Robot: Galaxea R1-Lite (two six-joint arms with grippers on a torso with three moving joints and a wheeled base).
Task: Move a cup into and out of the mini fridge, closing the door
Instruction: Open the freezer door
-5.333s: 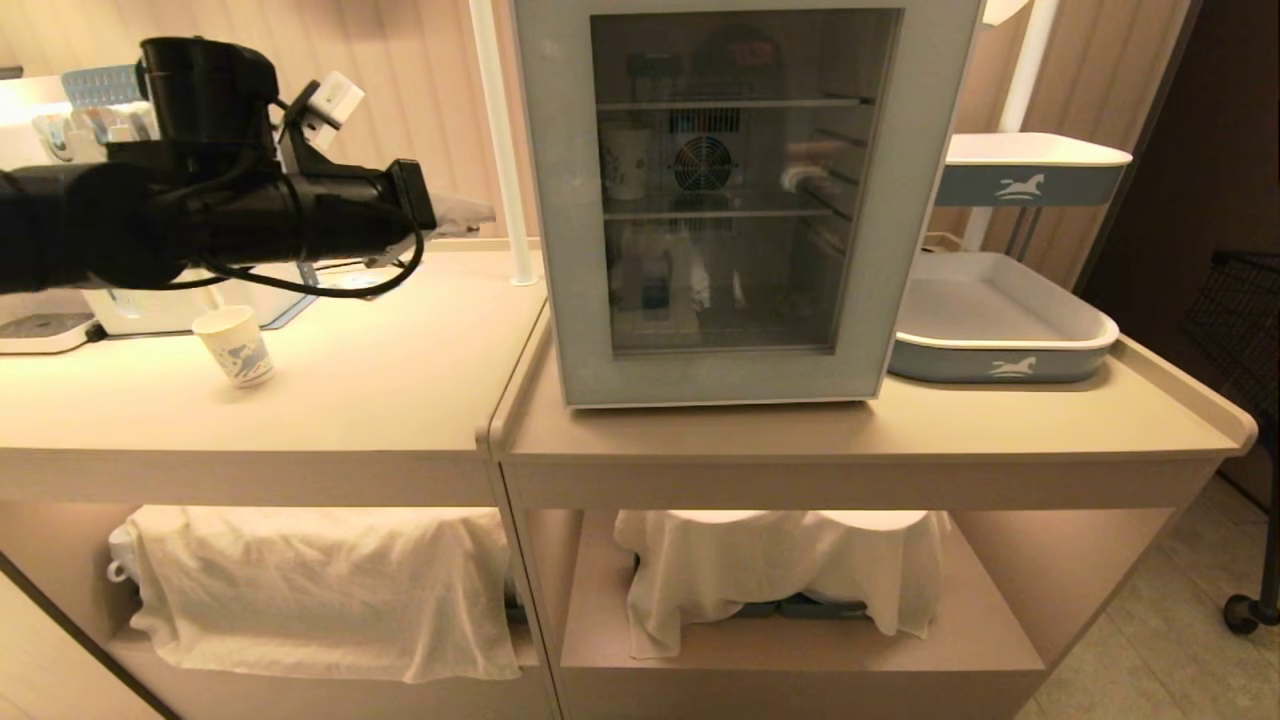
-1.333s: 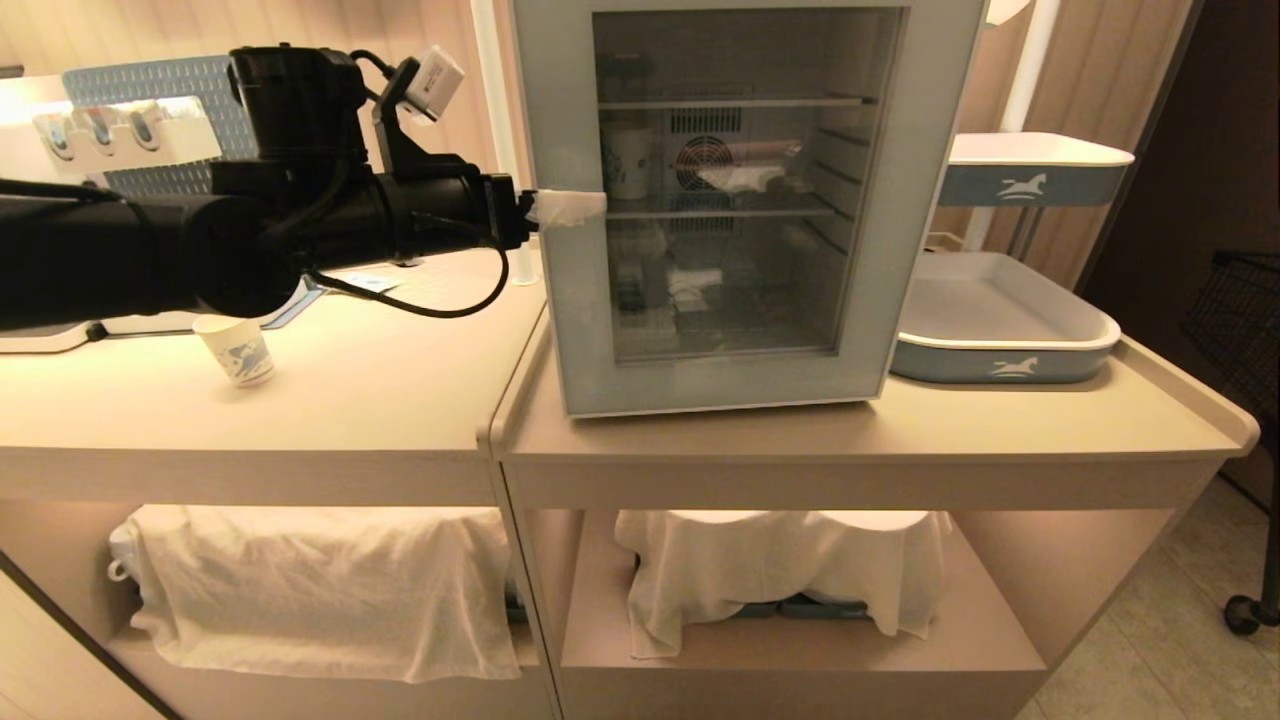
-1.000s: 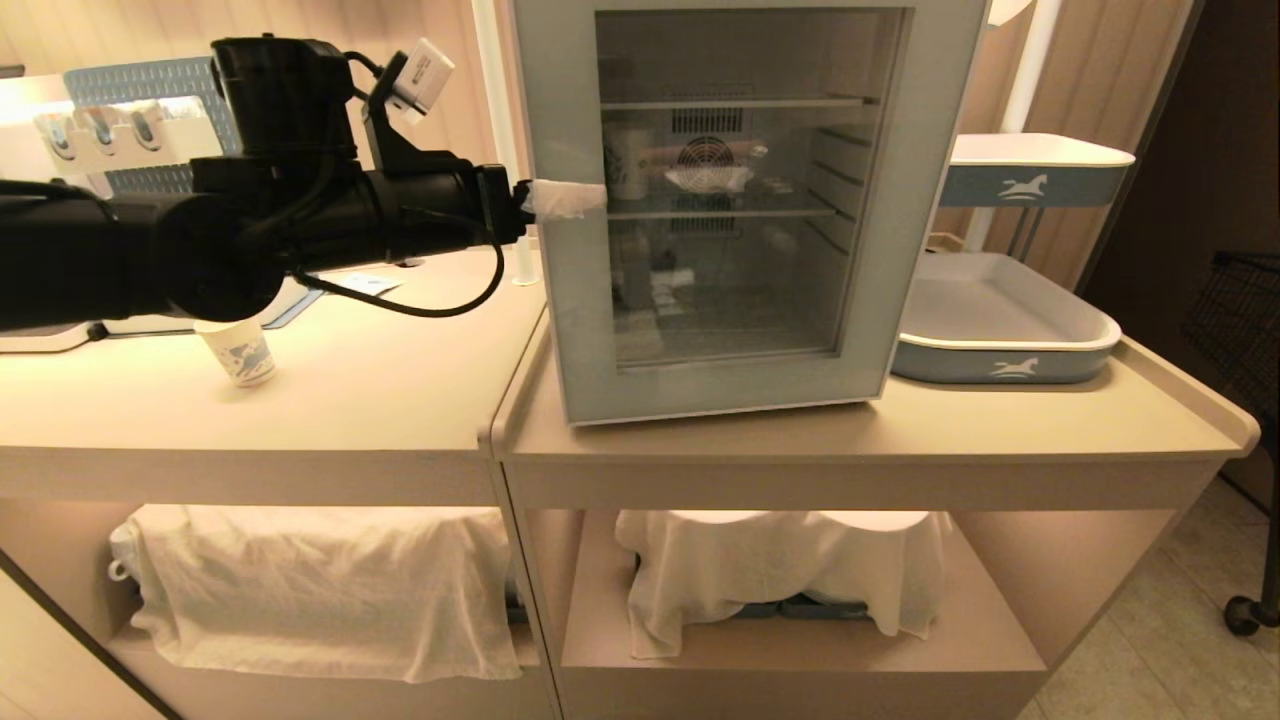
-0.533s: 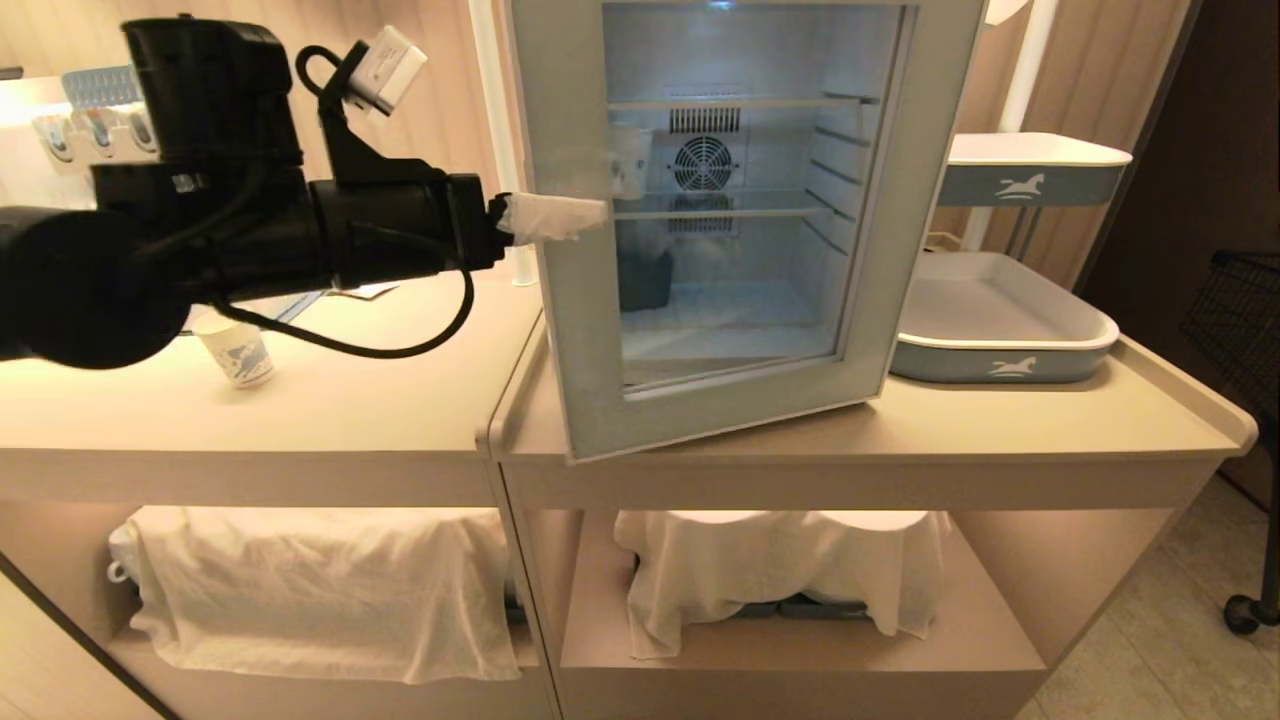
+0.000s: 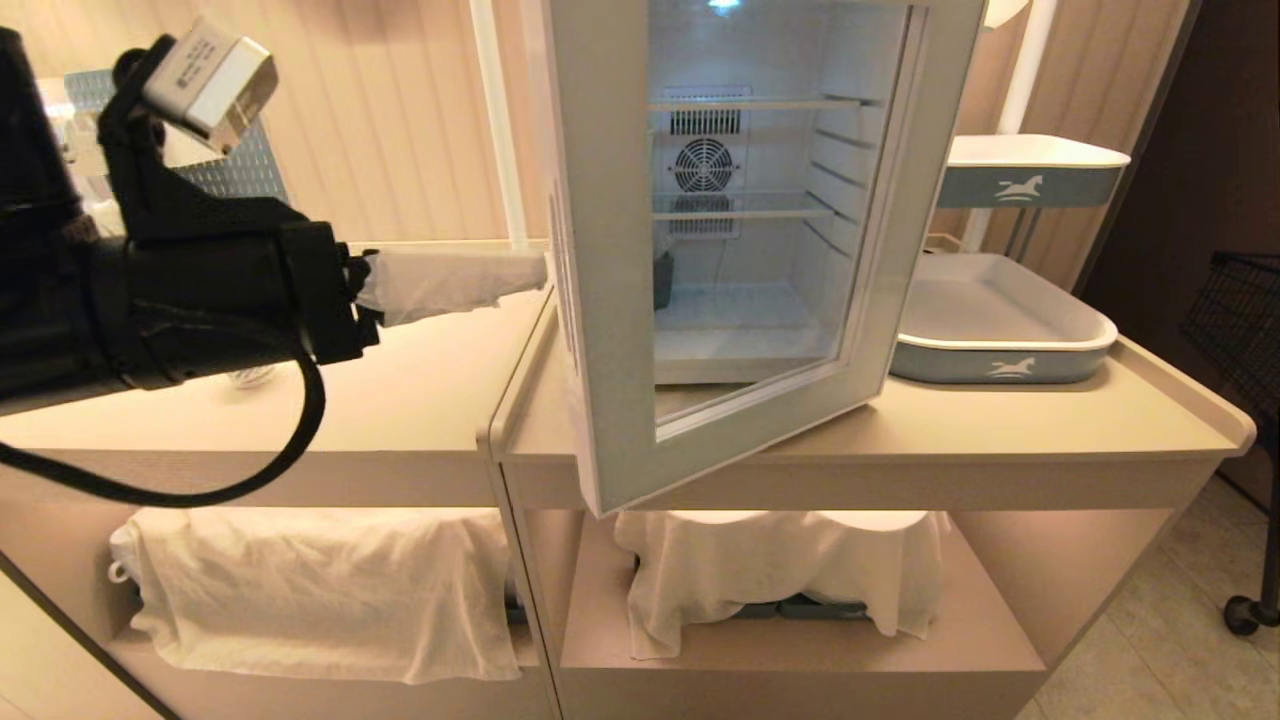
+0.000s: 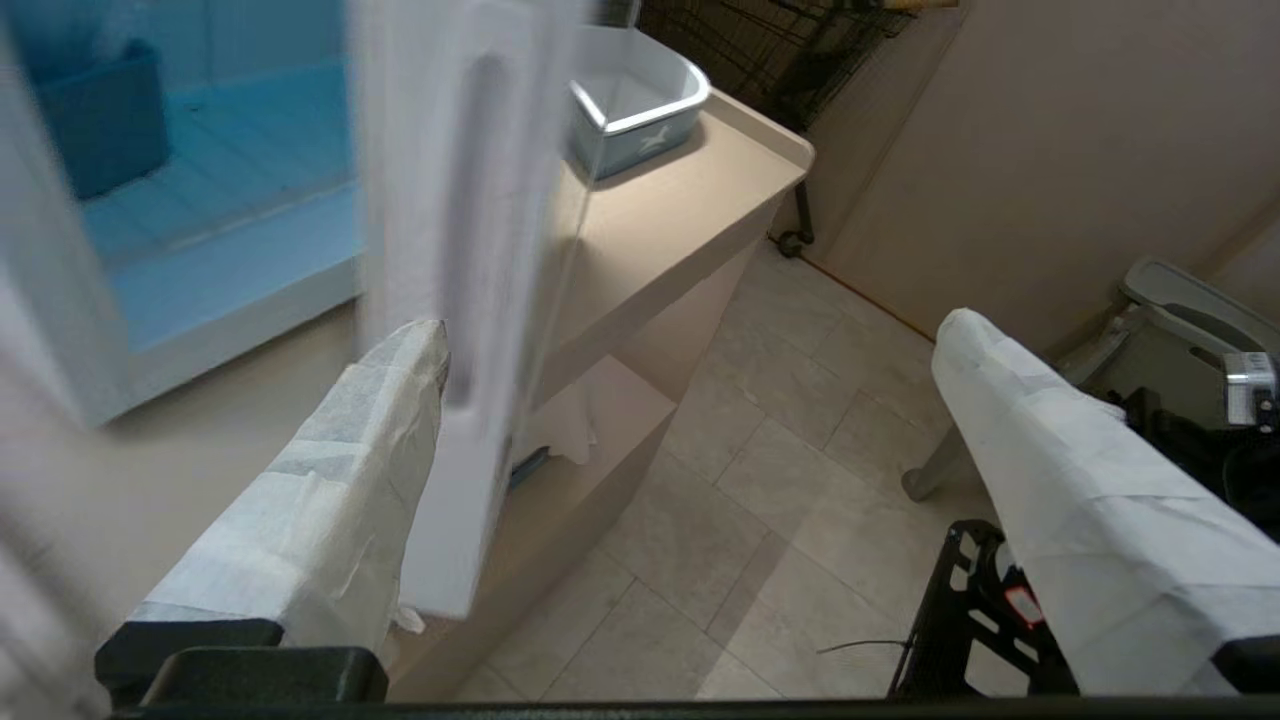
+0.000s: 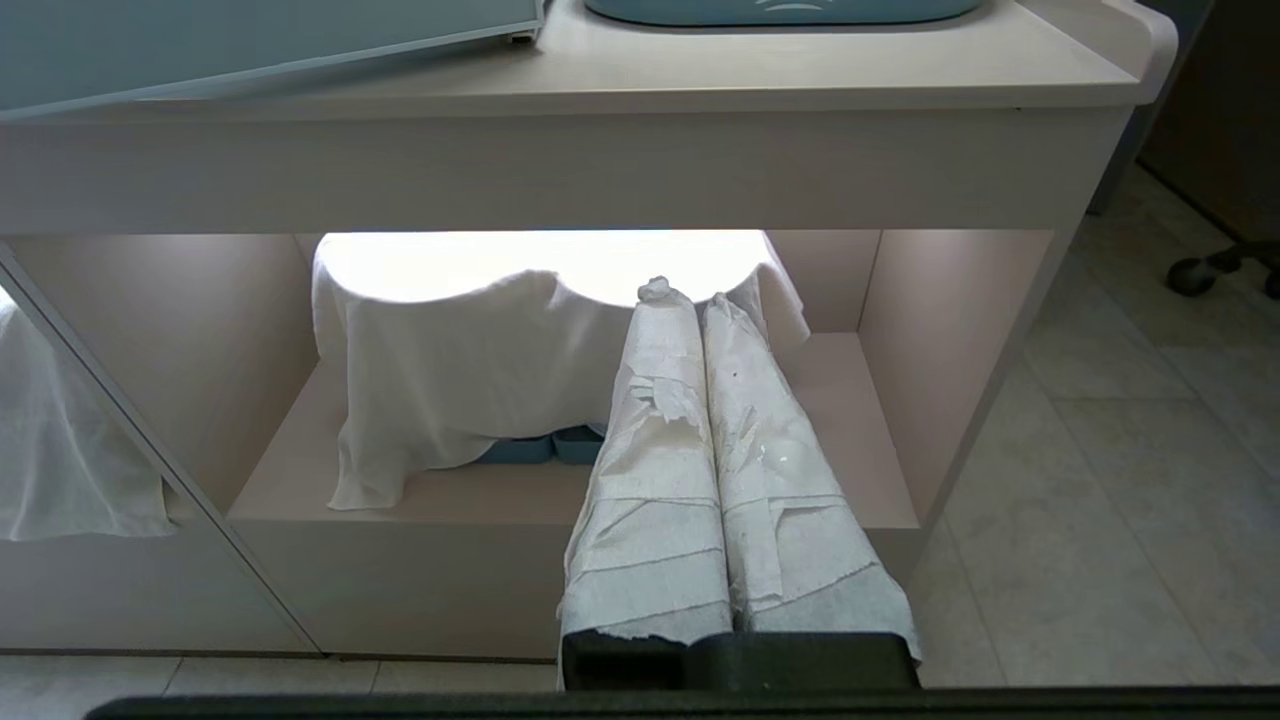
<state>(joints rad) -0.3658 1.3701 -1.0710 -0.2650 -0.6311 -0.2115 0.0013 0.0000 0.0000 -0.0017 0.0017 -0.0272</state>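
The mini fridge [image 5: 940, 60] stands on the right counter with its inside lit, showing thin shelves and a round fan [image 5: 703, 165]. The door [image 5: 600, 330] hangs partly open, its free edge out over the counter's front. My left gripper [image 5: 520, 275] is open. In the left wrist view one white-wrapped finger [image 6: 340, 480] sits on the door's inner side against its free edge [image 6: 470, 200], and the other finger [image 6: 1080, 500] stands far off. The cup is almost wholly hidden behind my left arm. My right gripper [image 7: 700, 295] is shut and empty, parked low before the shelf.
A grey-blue tray [image 5: 1090, 345] lies right of the fridge, and a second one [image 5: 1035, 170] sits higher behind it. A white pole [image 5: 497, 120] rises left of the fridge. White cloths [image 5: 320, 590] drape the lower shelves. A black wire cart [image 5: 1250, 300] stands at far right.
The door has swung from shut to well open, and the fridge light came on. My left arm has drawn back toward the camera, its finger staying hooked on the door's edge.
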